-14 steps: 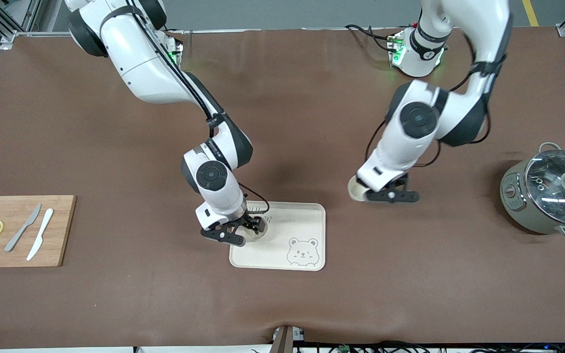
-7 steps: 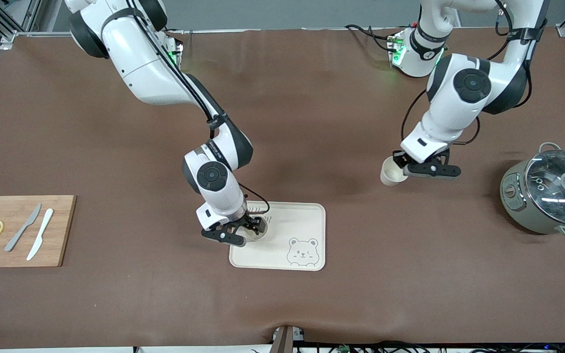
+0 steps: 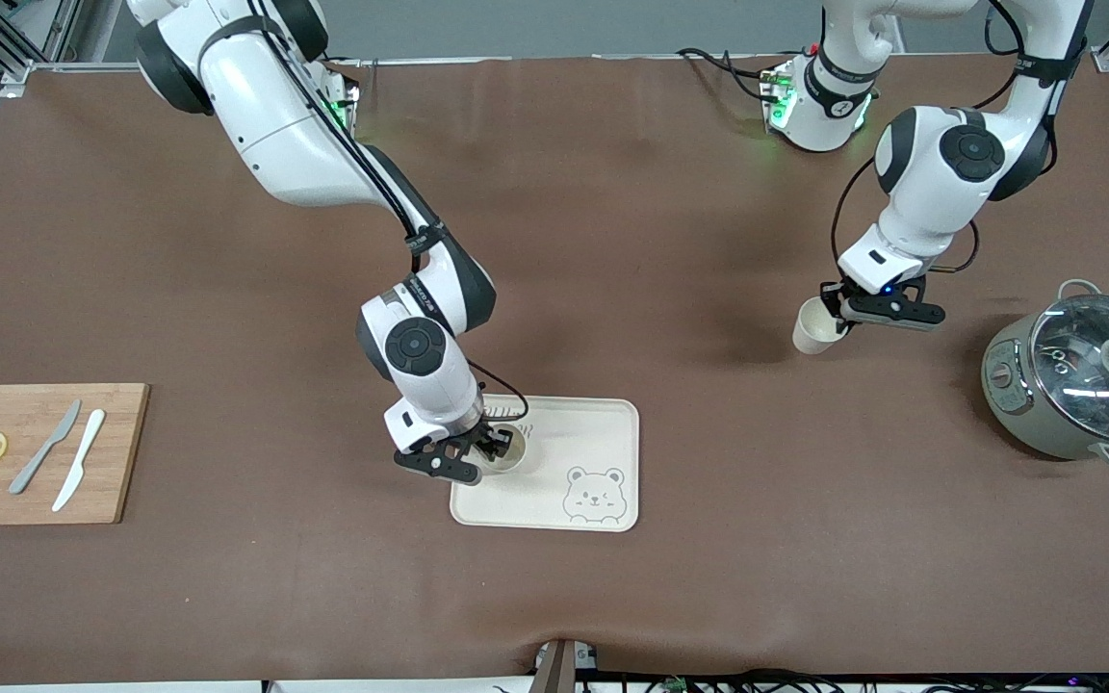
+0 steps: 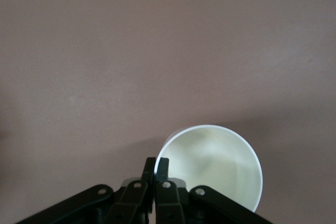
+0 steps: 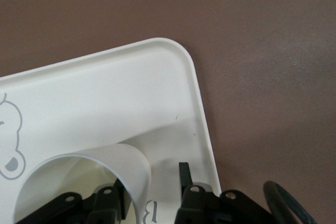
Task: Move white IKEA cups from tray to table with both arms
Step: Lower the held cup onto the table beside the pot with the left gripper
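Note:
One white cup (image 3: pixel 509 454) stands on the cream bear tray (image 3: pixel 603 423), in the tray's corner toward the right arm's end. My right gripper (image 3: pixel 489 449) is low over that corner and open. One of its fingers is inside the cup (image 5: pixel 131 166) and the other finger (image 5: pixel 184 170) is outside, apart from the wall. The tray also shows in the right wrist view (image 5: pixel 105 93). My left gripper (image 3: pixel 836 312) is shut on the rim of the second white cup (image 3: pixel 812 329). It holds the cup upright over bare table between the tray and the pot. The left wrist view shows that cup (image 4: pixel 215 166) pinched at my left gripper (image 4: pixel 156 164).
A grey-green pot with a glass lid (image 3: pixel 1079 375) stands at the left arm's end of the table. A wooden cutting board (image 3: pixel 112 452) with two knives and two lemon slices lies at the right arm's end. The brown mat (image 3: pixel 554 241) covers the table.
My left arm has carried its cup away from the tray, toward the pot and the left arm's base. The right arm has stayed at the tray corner.

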